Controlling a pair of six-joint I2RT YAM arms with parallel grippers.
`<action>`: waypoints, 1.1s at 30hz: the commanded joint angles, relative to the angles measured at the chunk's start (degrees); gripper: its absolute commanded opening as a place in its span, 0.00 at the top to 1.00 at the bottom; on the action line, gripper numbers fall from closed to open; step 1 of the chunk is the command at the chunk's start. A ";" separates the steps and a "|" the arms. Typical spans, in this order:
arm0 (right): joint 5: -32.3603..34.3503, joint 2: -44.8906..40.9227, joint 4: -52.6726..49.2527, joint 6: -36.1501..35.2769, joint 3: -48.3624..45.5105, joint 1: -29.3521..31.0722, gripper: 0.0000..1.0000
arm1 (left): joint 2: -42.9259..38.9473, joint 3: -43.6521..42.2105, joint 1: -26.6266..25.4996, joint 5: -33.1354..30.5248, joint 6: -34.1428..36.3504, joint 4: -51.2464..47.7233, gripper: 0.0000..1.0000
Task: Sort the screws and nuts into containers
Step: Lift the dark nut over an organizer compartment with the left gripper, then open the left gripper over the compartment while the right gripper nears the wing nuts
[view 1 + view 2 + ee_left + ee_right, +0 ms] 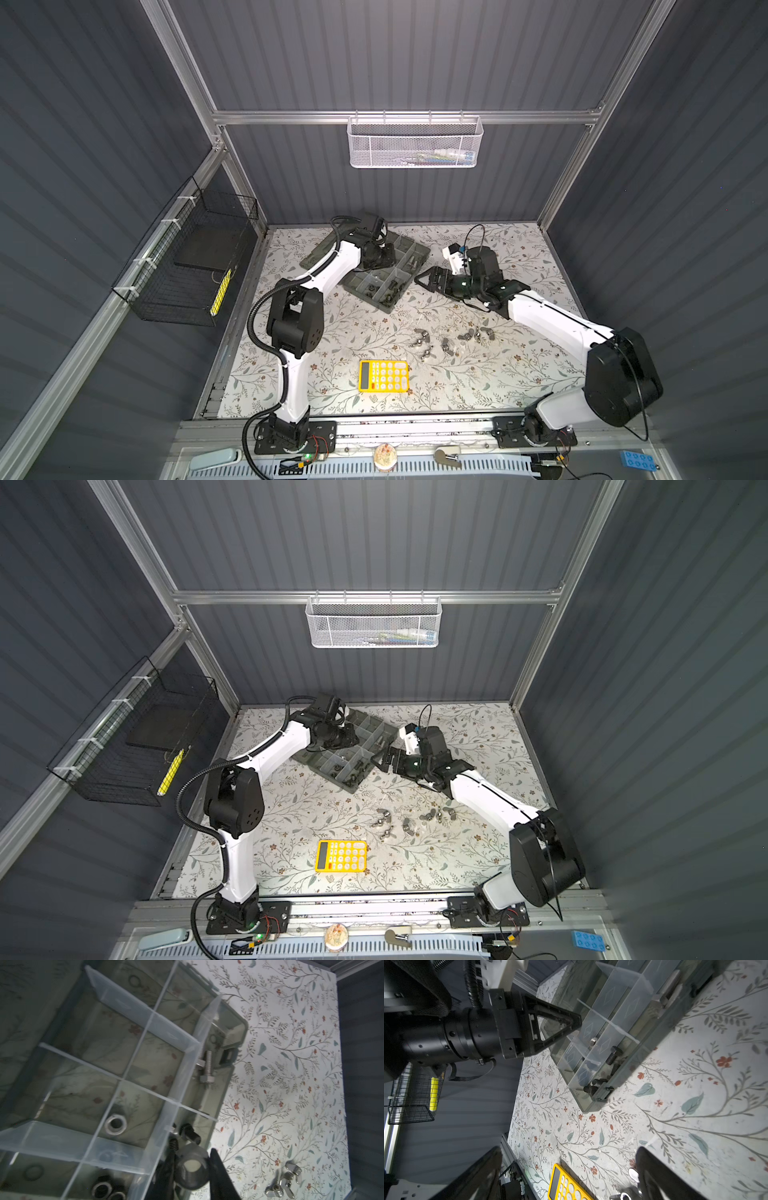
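The organiser box (409,246) (374,725) lies open at the back of the table, and its compartments (97,1022) are the containers. My left gripper (384,255) (193,1176) hangs over the box's near side, shut on a silver nut (192,1164). Two silver screws (207,1066), black screws (190,1133) (613,1054) and more nuts (115,1124) lie in separate compartments. Several silver wing nuts (446,338) (409,818) (284,1180) lie loose on the table. My right gripper (428,279) (569,1167) stands open and empty just right of the box.
A yellow calculator (383,376) (341,856) (566,1186) lies near the front middle of the floral table. A black wire basket (187,266) hangs on the left wall. On the back rail hangs a white mesh basket (413,143).
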 commanded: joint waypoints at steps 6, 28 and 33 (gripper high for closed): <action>0.52 4.45 1.72 0.99 3.91 2.53 0.01 | 1.07 -0.87 1.66 -1.68 3.43 -0.20 0.78; 4.17 1.13 -3.54 -1.63 2.07 2.60 0.01 | 5.46 -2.00 1.67 -2.72 4.39 -0.44 0.41; 7.98 -1.94 -7.60 -3.74 1.81 2.38 0.01 | 3.42 -1.06 1.41 -2.29 4.25 -1.00 0.30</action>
